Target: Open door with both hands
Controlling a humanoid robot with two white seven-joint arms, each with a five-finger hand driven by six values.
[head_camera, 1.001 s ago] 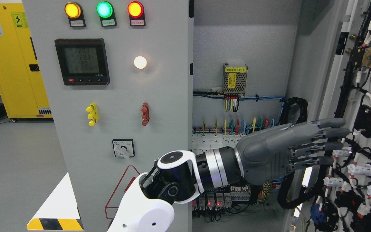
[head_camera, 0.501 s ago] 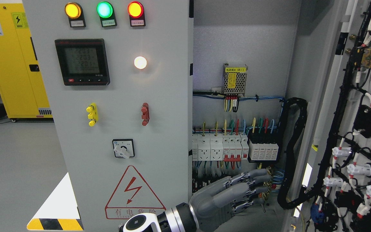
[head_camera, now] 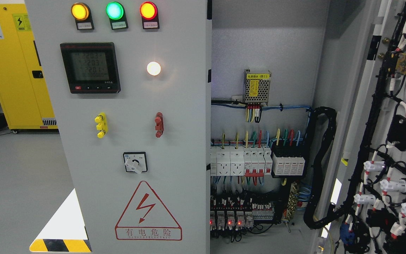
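Right door (head_camera: 393,134) swung wide open, wiring exposed; left door (head_camera: 132,141) closed, 4 lamps (head_camera: 114,10) lit. Neither hand in view; state unknowable.

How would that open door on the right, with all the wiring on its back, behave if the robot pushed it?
The open door would probably swing as one stiff sheet-metal panel rather than flex. It likely feels heavy, since parts and black cable bundles crowd its inner face. The thick black conduit running from cabinet towards the door may drag or limit the swing.
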